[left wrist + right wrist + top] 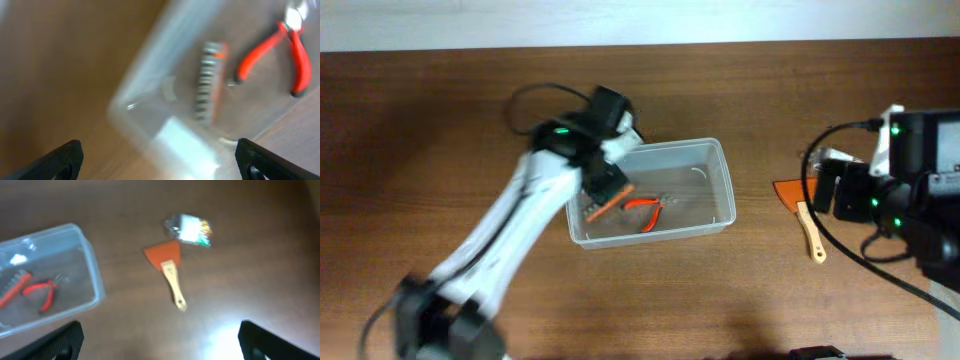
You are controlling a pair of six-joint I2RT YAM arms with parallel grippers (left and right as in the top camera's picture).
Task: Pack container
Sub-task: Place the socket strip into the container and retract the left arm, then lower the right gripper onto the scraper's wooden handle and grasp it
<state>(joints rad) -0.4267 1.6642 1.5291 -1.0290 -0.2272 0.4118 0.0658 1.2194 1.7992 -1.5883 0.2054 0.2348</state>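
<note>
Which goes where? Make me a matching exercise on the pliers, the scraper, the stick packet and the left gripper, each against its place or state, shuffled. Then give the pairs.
Things
1. pliers
2. scraper
3. packet of coloured sticks
4. left gripper

Place or state
a. on the table, clear wrapping
b. above the container, jaws open
c. on the table, orange blade and wooden handle
d. inside the container, beside the strip of metal sockets

Pairs: 1-d, 2-c, 3-a, 4-b
</note>
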